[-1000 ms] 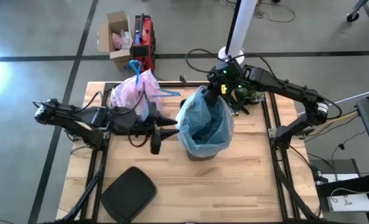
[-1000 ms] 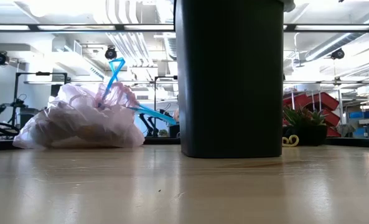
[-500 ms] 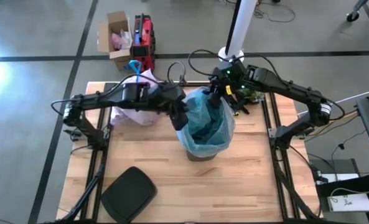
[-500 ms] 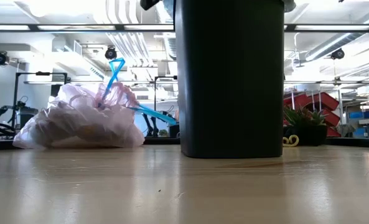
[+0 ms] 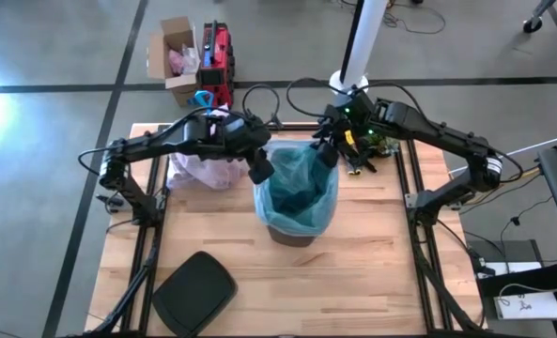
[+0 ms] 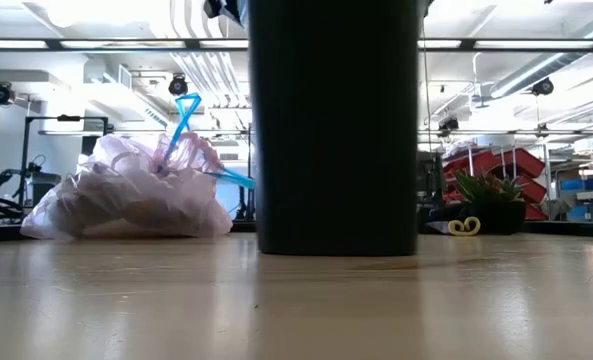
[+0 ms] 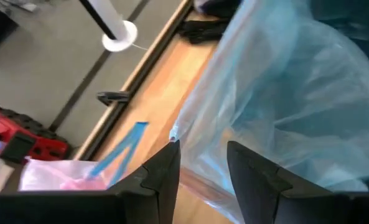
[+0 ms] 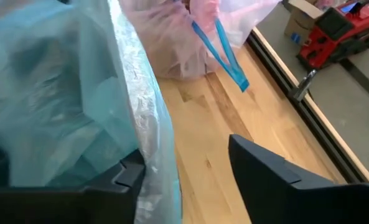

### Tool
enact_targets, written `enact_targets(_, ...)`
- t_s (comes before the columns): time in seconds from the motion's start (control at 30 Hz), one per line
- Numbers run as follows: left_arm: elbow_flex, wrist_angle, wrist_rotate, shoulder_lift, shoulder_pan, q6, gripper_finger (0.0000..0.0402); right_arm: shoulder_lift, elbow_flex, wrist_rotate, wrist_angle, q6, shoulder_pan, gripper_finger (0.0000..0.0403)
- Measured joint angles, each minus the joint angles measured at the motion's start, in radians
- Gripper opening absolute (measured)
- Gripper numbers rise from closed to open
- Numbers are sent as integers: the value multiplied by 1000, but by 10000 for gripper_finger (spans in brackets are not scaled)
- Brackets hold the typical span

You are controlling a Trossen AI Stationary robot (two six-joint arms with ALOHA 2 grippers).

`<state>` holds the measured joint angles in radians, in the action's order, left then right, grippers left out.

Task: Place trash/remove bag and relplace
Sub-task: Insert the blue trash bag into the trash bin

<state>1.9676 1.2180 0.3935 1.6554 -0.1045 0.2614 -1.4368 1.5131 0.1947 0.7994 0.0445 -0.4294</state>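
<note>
The left gripper [image 5: 258, 173] is parted, astride the blue liner's [image 5: 297, 192] rim at mid-bench. The right gripper [image 5: 326, 155] is parted wider at the far rim. The bag [image 5: 203, 160] lies tied at the bench's far-left edge.

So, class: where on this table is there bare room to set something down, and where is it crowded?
Free: the bare wood right of the bin, and the front strip between the black lid and the table's right edge. Crowded: the back, where the tied pink bag, both grippers and black clutter cluster round the bin's blue liner.
</note>
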Motion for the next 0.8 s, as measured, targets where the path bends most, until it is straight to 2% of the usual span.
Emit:
enact_targets(0.13, -45, -27, 7, 1, -26, -25, 118, 25, 0, 0, 12, -2, -1, 197)
enact_targets(0.27, -134, -65, -29, 0, -60, -48, 110, 43, -1, 0, 38, 0, -1, 211)
enact_targets(0.43, -222, -193, -174, -7, -95, -72, 101, 45, -32, 4, 74, 16, -11, 221)
enact_targets(0.63, -234, -186, -218, -18, -91, -120, 101, 69, -64, -3, 73, 52, -11, 227)
enact_targets(0.8, -233, -249, -254, -65, -92, -150, 112, 127, -64, -15, -20, 103, -14, 223)
